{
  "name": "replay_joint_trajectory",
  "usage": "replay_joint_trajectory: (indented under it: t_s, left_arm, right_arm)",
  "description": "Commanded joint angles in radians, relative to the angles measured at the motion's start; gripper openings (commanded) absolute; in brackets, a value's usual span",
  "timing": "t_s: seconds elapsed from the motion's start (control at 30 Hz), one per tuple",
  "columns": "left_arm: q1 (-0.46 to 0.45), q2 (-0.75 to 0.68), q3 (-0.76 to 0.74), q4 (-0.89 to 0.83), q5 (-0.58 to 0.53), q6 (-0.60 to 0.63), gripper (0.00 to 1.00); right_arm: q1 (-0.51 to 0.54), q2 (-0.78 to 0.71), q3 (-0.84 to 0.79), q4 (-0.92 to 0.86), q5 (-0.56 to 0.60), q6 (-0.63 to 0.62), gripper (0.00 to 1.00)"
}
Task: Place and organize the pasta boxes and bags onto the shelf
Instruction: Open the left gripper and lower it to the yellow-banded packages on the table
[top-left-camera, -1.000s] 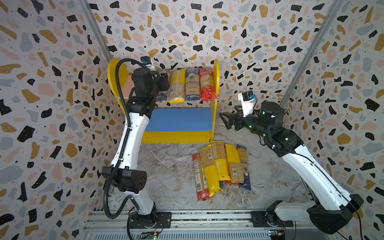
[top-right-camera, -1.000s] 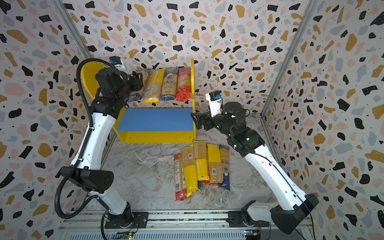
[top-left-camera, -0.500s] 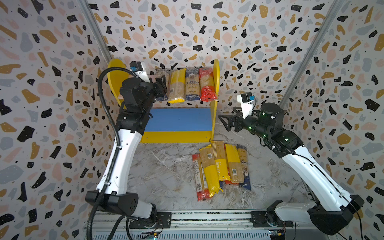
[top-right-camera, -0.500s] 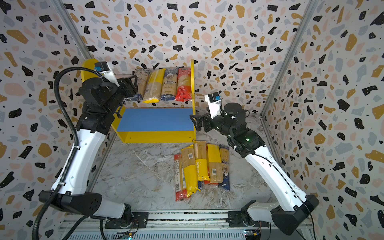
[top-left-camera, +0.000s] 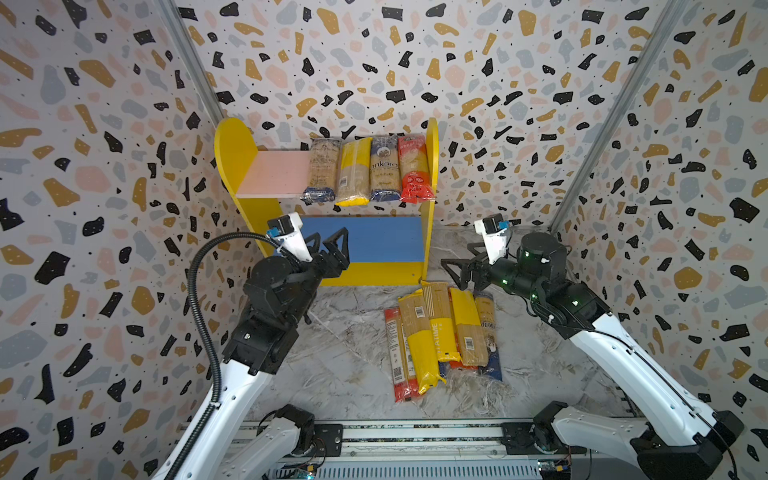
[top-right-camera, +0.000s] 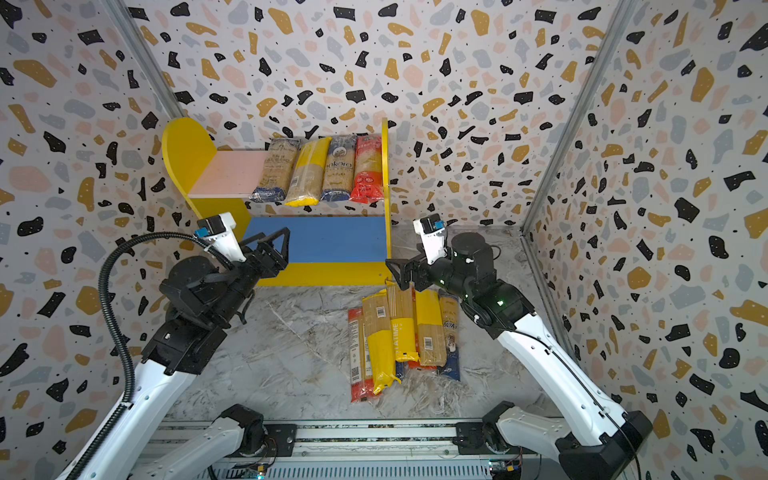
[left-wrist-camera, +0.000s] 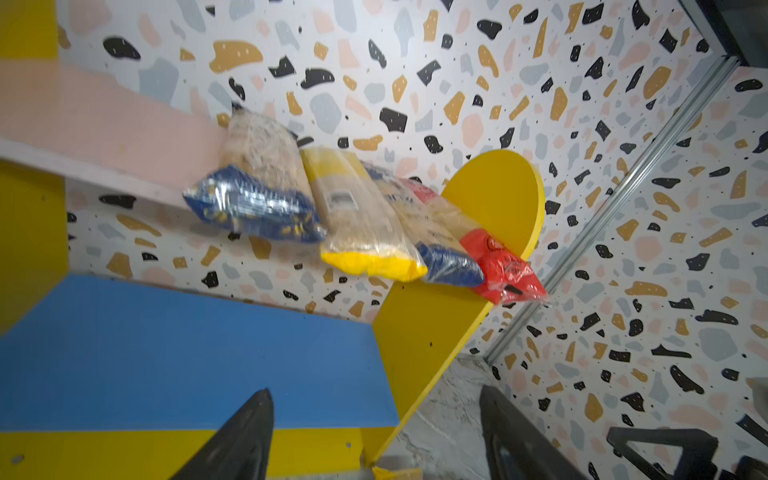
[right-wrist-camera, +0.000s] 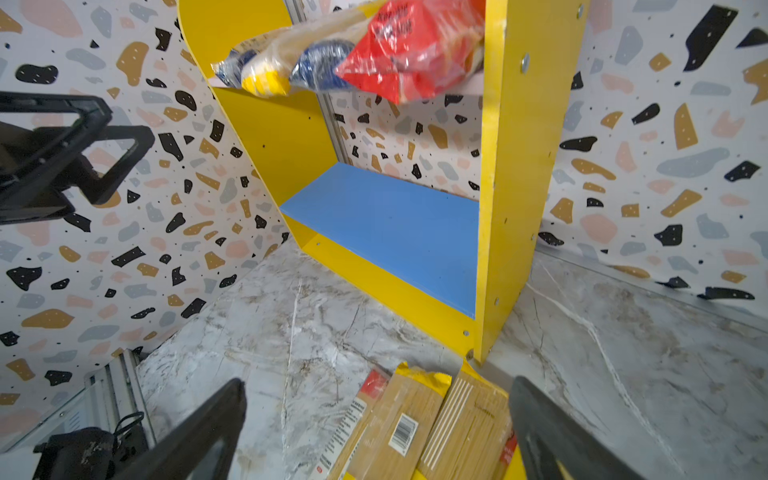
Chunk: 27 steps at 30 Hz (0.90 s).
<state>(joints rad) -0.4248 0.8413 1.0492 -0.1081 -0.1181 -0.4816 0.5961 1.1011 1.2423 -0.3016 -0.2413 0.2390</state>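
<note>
**Four bags on the top board, both grippers empty in front of the shelf**

I've got the shelf (top-left-camera: 235, 153) standing against the back wall. Its pink upper board (top-left-camera: 274, 174) carries four spaghetti bags side by side, packed toward the right side panel. From the left they are a clear bag with a blue end (top-left-camera: 320, 170), a yellow bag (top-left-camera: 353, 172), a dark blue bag (top-left-camera: 384, 168) and a red bag (top-left-camera: 412, 166) right against the panel. In the left wrist view their near ends hang over the board's front edge.

My left gripper (top-left-camera: 330, 239) hangs in front of the left part of the blue lower board (top-left-camera: 382, 239). Its jaws are spread wide with nothing between them, and the wrist camera shows the shelf front through the gap.

My right gripper (top-left-camera: 457, 262) hovers to the right of the right side panel, high above the far end of the pile of bags (top-left-camera: 440, 332). Its jaws are parted too and grip nothing.

That pile lies on the marble tabletop (top-left-camera: 340, 374), in front of the shelf's right corner and reaching out past it to the right. The bags run lengthwise, side by side and partly overlapping, with a red-edged one on the left, yellow ones in the middle and a dark blue one on the right. They overlap too much for me to count them
</note>
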Motion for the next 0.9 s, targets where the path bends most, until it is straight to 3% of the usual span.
replay_joint_trajectory:
  t_s: [0.0,0.17,0.43,0.67,0.87]
  left_arm:
    - [-0.102,-0.035,-0.092,-0.019,-0.125,-0.067,0.78]
    - [-0.336,-0.016,-0.263,0.028,-0.230,-0.172,0.79]
    - [-0.579,0.168,-0.475,0.213,-0.295,-0.378,0.79]
    - [-0.665,0.334,-0.451,0.228,-0.312,-0.442,0.82]
    - [-0.703,0.443,-0.392,0.162,-0.308,-0.484,0.85]
  right_arm:
    - [0.007,-0.073,-0.040,-0.003,0.024,0.037,0.99]
    - [0.033,-0.124,-0.119,-0.045,0.065,0.065,0.99]
    - [0.147,-0.285,-0.314,-0.170,0.188,0.173,0.99]
    - [0.197,-0.462,-0.500,-0.256,0.178,0.327,0.99]
    - [0.223,-0.541,-0.570,-0.351,0.246,0.411,0.99]
